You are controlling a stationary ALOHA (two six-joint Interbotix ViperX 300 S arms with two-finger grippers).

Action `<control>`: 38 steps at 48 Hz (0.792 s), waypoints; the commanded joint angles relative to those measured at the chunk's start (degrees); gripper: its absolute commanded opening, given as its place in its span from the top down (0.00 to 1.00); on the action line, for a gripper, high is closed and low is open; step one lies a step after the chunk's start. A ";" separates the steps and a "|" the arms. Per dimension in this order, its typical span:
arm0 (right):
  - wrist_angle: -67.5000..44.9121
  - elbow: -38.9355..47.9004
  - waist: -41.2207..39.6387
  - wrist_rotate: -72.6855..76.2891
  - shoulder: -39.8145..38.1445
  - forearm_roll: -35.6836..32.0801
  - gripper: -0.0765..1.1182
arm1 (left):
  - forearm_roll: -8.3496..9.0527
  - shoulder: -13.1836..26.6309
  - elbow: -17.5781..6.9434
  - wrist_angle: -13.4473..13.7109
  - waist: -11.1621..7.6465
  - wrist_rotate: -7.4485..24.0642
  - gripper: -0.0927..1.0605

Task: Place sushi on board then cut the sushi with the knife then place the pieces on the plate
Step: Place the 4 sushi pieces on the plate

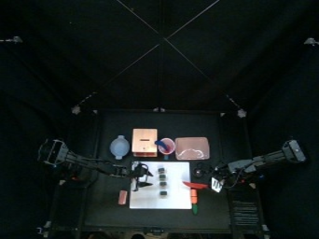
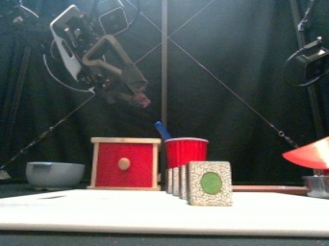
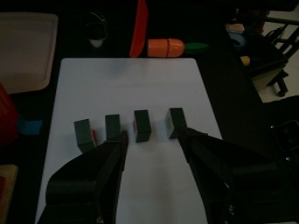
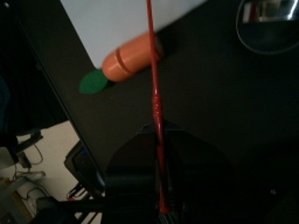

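Several dark green sushi pieces [image 3: 126, 127] stand in a row on the white board [image 3: 128, 92], cut apart with small gaps between them. My left gripper [image 3: 152, 140] hovers well above the board, left of the row, with its jaws spread wide and nothing held; in the top view it is the left gripper [image 1: 134, 170] over the board's left part. My right gripper [image 4: 158, 171] is shut on the red knife [image 4: 152, 79], whose thin blade points in over the board's right edge. The right gripper [image 1: 214, 183] is at the board's right edge. The pink plate [image 1: 193, 147] lies behind the board on the right.
A toy carrot [image 4: 131, 54] lies off the board's right edge near the knife. Behind the board stand the wooden box [image 1: 145, 142], the blue-grey bowl [image 1: 119, 146] and the red cup [image 2: 187, 152] holding the blue knife [image 2: 164, 128]. A small orange toy [image 1: 123, 197] lies left of the board.
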 commanded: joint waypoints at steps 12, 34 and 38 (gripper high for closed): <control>2.11 2.81 -1.85 -0.18 -0.09 1.32 0.45 | 0.00 -0.70 -0.62 -0.53 1.14 0.09 0.18; 5.10 -3.08 -3.96 -0.18 -1.49 -12.13 0.24 | -0.09 -0.53 -0.53 -0.97 1.14 -0.09 0.19; 1.76 -4.83 -4.22 -0.26 -0.70 -19.25 0.24 | -0.09 -0.44 -0.18 -1.49 1.14 -0.09 0.18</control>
